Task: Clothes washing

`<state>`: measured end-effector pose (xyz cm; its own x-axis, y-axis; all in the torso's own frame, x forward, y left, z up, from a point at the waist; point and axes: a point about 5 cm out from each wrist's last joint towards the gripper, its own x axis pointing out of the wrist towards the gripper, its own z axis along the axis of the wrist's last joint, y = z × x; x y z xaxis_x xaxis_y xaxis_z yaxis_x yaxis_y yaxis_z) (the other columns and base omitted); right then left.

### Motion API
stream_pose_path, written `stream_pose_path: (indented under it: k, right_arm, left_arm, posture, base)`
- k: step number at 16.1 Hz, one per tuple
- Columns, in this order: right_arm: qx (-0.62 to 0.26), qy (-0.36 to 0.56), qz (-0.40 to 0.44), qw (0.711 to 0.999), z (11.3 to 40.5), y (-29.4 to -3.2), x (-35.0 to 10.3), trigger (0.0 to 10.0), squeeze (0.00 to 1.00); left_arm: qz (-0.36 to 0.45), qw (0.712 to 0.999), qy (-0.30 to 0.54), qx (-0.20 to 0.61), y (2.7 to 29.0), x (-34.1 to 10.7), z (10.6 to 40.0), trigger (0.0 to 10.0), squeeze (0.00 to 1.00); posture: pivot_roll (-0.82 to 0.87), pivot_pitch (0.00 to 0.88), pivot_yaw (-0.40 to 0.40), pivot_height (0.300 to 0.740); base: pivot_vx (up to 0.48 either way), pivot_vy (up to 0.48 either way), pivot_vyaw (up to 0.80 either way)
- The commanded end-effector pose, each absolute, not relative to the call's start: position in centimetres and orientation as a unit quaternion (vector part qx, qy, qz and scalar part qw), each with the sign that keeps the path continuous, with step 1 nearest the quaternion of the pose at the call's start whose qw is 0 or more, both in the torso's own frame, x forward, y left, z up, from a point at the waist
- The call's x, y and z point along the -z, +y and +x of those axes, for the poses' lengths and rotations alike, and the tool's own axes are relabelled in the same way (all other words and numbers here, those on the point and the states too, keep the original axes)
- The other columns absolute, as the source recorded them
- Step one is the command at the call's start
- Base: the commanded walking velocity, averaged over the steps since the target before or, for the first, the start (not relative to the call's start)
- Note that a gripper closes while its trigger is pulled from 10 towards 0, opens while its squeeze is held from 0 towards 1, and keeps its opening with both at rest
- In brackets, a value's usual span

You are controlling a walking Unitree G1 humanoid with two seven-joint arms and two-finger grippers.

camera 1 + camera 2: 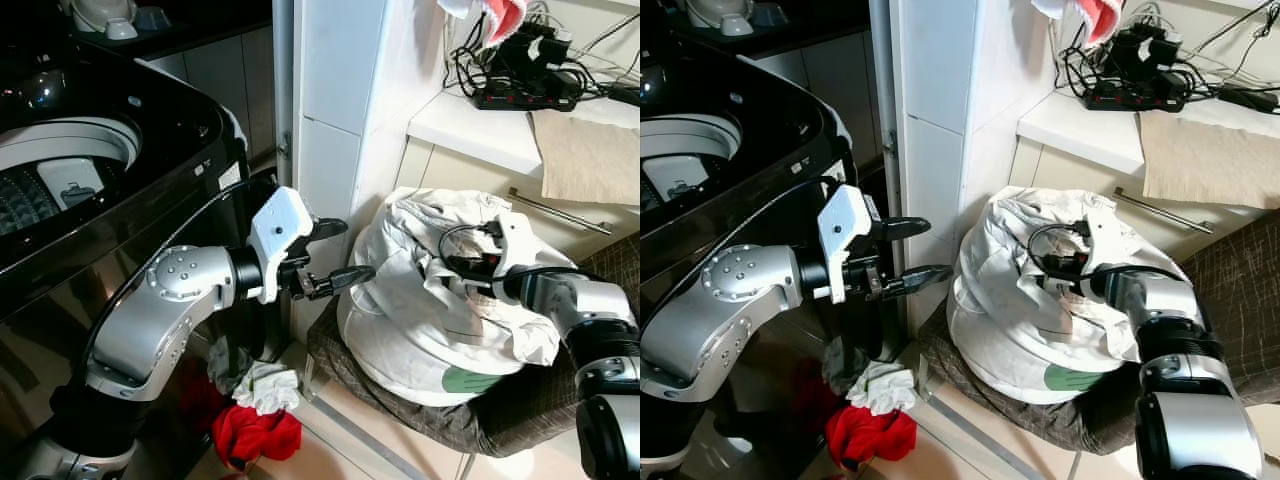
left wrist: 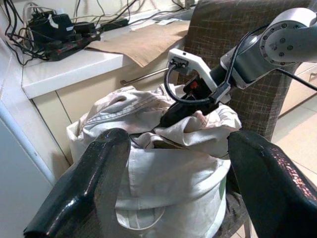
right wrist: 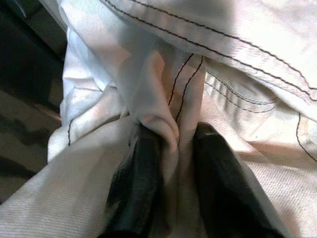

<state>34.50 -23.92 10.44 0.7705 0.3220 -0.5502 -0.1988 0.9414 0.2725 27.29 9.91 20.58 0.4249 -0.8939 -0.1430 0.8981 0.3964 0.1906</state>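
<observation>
Large white cloth laundry bag [image 1: 430, 300], stuffed and slumped, sits on the seat of a brown woven chair [image 1: 520, 410] on the right, just below a white counter [image 1: 470, 125] with a tangle of black cables and a power strip [image 1: 520, 85].

Right gripper [image 3: 171, 148] is at a white garment in the bag's open top. Its two black fingers [image 3: 136, 183] are pinched on a fold of stitched white fabric, cloth squeezed between them.

Left gripper [image 1: 335, 255] hangs in the air left of the bag, apart from it, fingers spread wide and holding nothing.

Black top-loading washing machine [image 1: 110, 170] stands far left, lid up, drum open. Red and white garments [image 1: 255, 410] lie on the floor near its base.

Handling, as judged: bag is soft and limp, no stiffness. It will sag and stretch when lifted, probably heavy with contents. A single pinch of fabric may slip or pull a fold out. Better hold is the gathered mouth or hem seam, with the left gripper taking the opposite rim to share the load.
</observation>
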Motion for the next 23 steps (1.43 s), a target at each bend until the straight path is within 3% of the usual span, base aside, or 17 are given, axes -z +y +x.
stream_pose_path:
  k: [1, 6, 8, 11, 12, 15, 18, 19, 20, 23]
  right_arm:
    - [-0.153, 0.275, 0.12, 0.942, 35.0, -24.0, -12.2, 0.0, 0.0]
    - [-0.275, 0.119, 0.18, 0.937, 34.1, -24.1, -20.3, 0.0, 0.0]
    - [-0.331, 0.058, 0.171, 0.926, 32.9, -23.5, -24.7, 0.0, 0.0]
    - [-0.413, -0.01, 0.138, 0.9, 30.9, -22.1, -29.4, 0.0, 0.0]
    - [-0.422, -0.02, 0.132, 0.897, 30.6, -21.8, -30.2, 0.0, 0.0]
    - [-0.453, -0.044, 0.134, 0.88, 29.5, -20.7, -31.7, 0.0, 0.0]
    - [-0.466, -0.054, 0.144, 0.871, 29.2, -20.2, -31.9, 0.0, 0.0]
    - [-0.467, -0.059, 0.153, 0.869, 29.1, -20.1, -32.0, 0.0, 0.0]
    - [-0.47, -0.07, 0.164, 0.865, 28.9, -20.1, -32.3, 0.0, 0.0]
    - [-0.467, -0.075, 0.17, 0.865, 28.8, -20.2, -32.4, 0.0, 0.0]
  left_arm:
    - [0.121, 0.831, 0.004, 0.543, 9.5, -20.8, 27.2, 10.0, 0.0]
    - [0.106, 0.849, -0.028, 0.517, 9.4, -21.5, 27.8, 10.0, 0.0]
    - [0.071, 0.872, -0.104, 0.473, 8.9, -23.9, 29.0, 10.0, 0.0]
    - [0.019, 0.879, -0.207, 0.429, 8.0, -28.2, 30.4, 10.0, 0.0]
    - [0.007, 0.872, -0.23, 0.431, 7.6, -29.3, 30.5, 10.0, 1.0]
    - [-0.047, 0.838, -0.258, 0.479, 4.8, -31.5, 30.4, 10.0, 1.0]
    - [0.017, 0.845, -0.156, 0.511, 2.5, -27.7, 30.5, 10.0, 1.0]
    - [0.003, 0.842, -0.125, 0.525, 1.8, -26.5, 30.3, 10.0, 0.67]
    - [0.002, 0.837, -0.098, 0.538, 0.8, -25.3, 30.0, 10.0, 0.17]
    - [0.015, 0.843, -0.096, 0.529, 0.4, -24.9, 30.2, 10.0, 0.17]
  posture:
    - [-0.01, 0.0, -0.049, 0.74]
    - [-0.04, 0.0, -0.061, 0.74]
    - [-0.05, 0.0, -0.067, 0.74]
    - [-0.06, 0.0, -0.075, 0.74]
    - [-0.06, 0.0, -0.078, 0.74]
    - [-0.06, 0.0, -0.083, 0.74]
    - [-0.06, 0.0, -0.084, 0.74]
    - [-0.06, 0.0, -0.08, 0.74]
    - [-0.05, 0.0, -0.078, 0.74]
    - [-0.06, 0.0, -0.072, 0.74]
  base:
    - [0.0, 0.0, 0.0]
    - [0.0, 0.0, 0.0]
    - [0.0, 0.0, 0.0]
    - [0.0, 0.0, 0.0]
    - [0.0, 0.0, 0.0]
    - [0.0, 0.0, 0.0]
    - [0.0, 0.0, 0.0]
    - [0.0, 0.0, 0.0]
    - [0.0, 0.0, 0.0]
    - [0.0, 0.0, 0.0]
